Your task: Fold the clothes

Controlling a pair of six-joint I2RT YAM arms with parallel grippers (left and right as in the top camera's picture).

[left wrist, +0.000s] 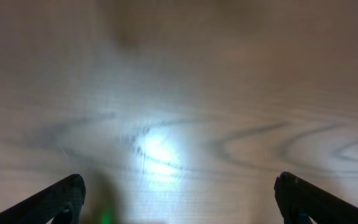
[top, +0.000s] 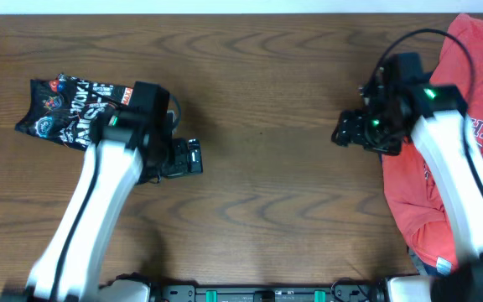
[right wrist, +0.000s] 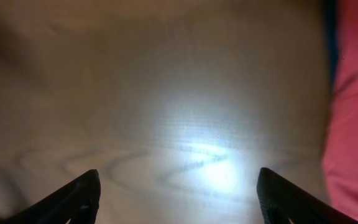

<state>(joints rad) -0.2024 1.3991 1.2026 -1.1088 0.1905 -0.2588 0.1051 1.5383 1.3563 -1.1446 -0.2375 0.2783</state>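
Note:
The clothes, a black jersey [top: 67, 111] with white and orange print, lie in a compact folded bundle at the table's far left, partly under my left arm. My left gripper [top: 193, 156] hovers to the right of the bundle over bare wood, open and empty; its wrist view shows both fingertips [left wrist: 70, 190] wide apart above the lit table. My right gripper [top: 343, 130] stands at the right, open with nothing held, over bare wood just left of a red T-shirt [top: 455, 151]. Its wrist view shows spread fingertips [right wrist: 87, 186] and that red T-shirt [right wrist: 356, 106] at the right edge.
The red T-shirt pile covers the table's right side, running from the back edge to the front, with a dark garment's edge [top: 426, 265] under it near the front. Brown wood table [top: 267, 193] lies between the two arms.

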